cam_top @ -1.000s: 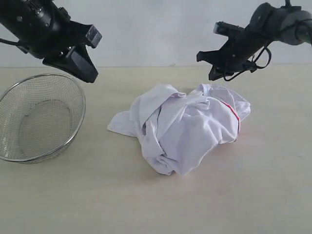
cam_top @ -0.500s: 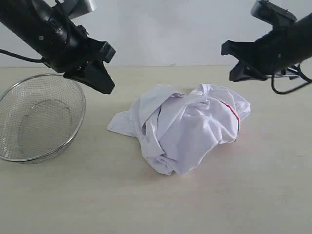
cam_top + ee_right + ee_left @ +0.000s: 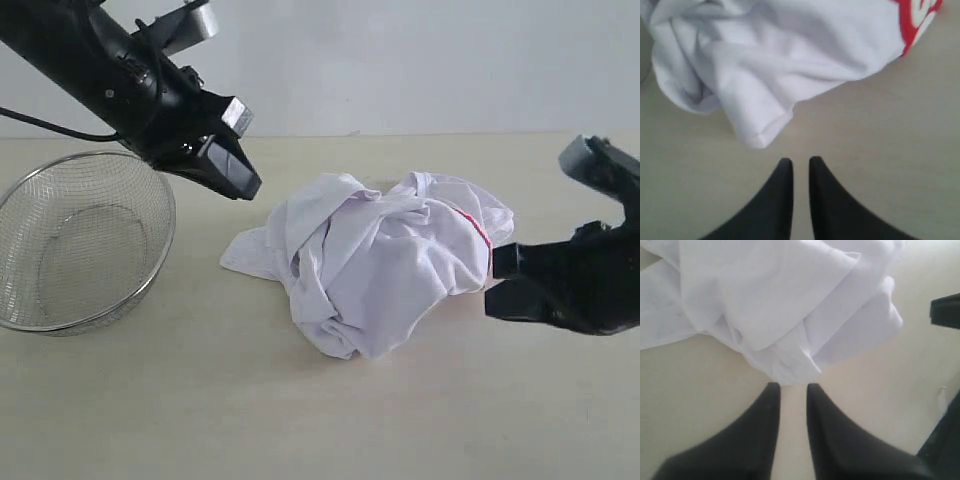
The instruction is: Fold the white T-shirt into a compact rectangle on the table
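White T-shirt (image 3: 385, 260) lies in a crumpled heap at the middle of the worktop (image 3: 300, 420), a streak of red print showing on its right side, with the wire basket (image 3: 85, 240) well off to the left. Left claw (image 3: 232, 170) hovers near the shirt's left edge, fingers only a sliver apart and gripping nothing. Over on the other side, right claw (image 3: 497, 280) is moving in the air near the shirt's right flank, likewise barely parted and empty.
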Robot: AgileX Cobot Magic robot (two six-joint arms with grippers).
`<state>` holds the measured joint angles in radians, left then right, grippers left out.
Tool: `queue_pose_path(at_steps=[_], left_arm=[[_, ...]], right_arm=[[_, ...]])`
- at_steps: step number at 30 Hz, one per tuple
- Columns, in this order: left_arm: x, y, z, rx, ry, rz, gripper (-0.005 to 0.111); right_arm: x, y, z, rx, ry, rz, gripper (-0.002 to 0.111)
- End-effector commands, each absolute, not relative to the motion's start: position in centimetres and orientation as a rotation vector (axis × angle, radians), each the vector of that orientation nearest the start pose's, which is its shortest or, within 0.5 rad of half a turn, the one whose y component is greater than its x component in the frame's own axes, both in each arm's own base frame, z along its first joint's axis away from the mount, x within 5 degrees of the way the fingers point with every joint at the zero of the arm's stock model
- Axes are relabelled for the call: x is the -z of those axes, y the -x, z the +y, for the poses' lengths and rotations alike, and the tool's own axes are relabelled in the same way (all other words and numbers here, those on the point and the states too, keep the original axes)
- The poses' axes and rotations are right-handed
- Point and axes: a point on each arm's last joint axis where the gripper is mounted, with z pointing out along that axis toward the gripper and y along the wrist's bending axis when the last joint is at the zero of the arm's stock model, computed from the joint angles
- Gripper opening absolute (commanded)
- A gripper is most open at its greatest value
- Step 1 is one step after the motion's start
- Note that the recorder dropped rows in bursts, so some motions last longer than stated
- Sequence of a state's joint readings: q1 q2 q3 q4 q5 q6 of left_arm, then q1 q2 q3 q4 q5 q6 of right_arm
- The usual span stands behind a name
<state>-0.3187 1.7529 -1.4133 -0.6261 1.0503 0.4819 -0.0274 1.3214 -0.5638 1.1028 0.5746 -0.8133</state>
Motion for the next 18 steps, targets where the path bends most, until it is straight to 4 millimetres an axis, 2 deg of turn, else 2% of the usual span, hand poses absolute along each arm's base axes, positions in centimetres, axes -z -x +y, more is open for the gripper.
queue_pose_path(at_steps=[1,4,5,8,12,15,18], left_arm=[[-28.1,-32.7,-16.4,0.886,-0.756,2.625,0.050],[-28.1,-32.7,-16.4,0.899,-0.742,2.633,0.062],[-28.0,-32.7,-16.4,0.901,-0.735,2.639,0.062],[-28.0,-32.5,-16.4,0.914,-0.730,2.659,0.062],[-28.0,-32.3,-16.4,0.933,-0.702,2.693,0.062],[-27.9,-32.1,-16.4,0.945,-0.694,2.715,0.062],[-27.3,-32.0,-16.3,0.944,-0.685,2.731,0.062]], right_arm=[[-19.8,-21.7,6.3,-0.864,0.053,2.479,0.042],[-19.0,-22.0,7.7,-0.779,0.106,2.495,0.079],[-18.6,-22.1,8.1,-0.737,0.113,2.502,0.085],[-17.3,-22.6,9.3,-0.634,0.142,2.526,0.083],[-16.2,-23.9,10.9,-0.578,0.186,2.548,0.069],[-16.1,-25.3,11.5,-0.556,0.186,2.535,0.063],[-16.4,-26.9,12.0,-0.553,0.185,2.512,0.064]])
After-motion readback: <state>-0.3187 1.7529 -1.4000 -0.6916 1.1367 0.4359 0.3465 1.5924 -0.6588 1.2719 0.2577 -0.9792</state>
